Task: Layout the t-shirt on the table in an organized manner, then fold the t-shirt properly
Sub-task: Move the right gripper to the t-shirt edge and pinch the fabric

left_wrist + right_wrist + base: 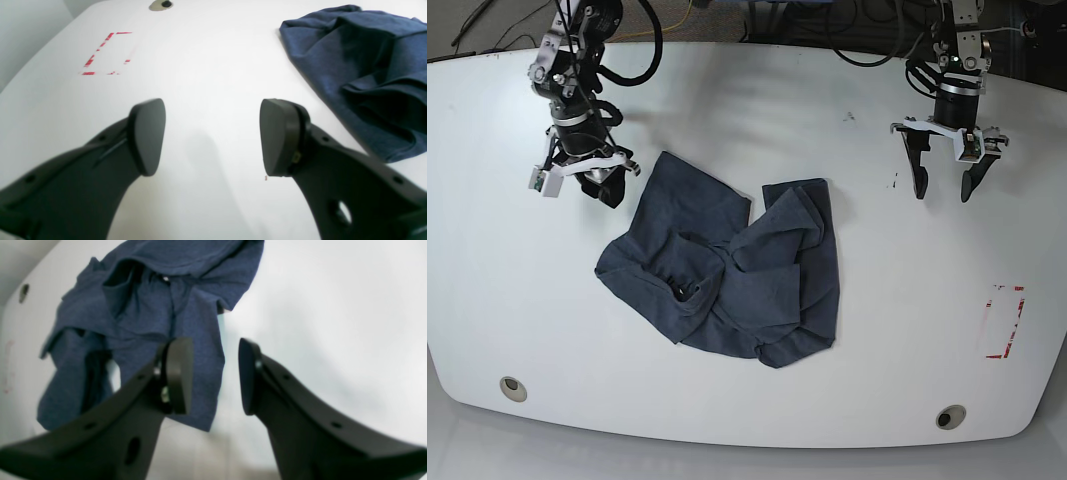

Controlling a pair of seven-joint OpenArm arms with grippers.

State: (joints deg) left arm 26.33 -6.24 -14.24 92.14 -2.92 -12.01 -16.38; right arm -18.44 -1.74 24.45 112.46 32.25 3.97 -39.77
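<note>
The t-shirt [727, 265] lies crumpled in a heap at the middle of the table [877, 300], dark navy with folds and overlapping layers; no lettering shows. My right gripper [599, 190] hovers just beyond the shirt's upper left corner. In the right wrist view this gripper [214, 376] is open, with the t-shirt [140, 306] spread ahead of it and its edge behind the left finger. My left gripper [943, 193] hangs over bare table well to the shirt's right. It [211, 136] is open and holds nothing, with the t-shirt [360, 66] off to its left.
A red tape rectangle [1005, 322] marks the table near its right edge, seen also as the tape outline [106, 53] in the left wrist view. Two grommet holes [513, 388] [948, 416] sit near the front edge. Cables run along the table's far edge.
</note>
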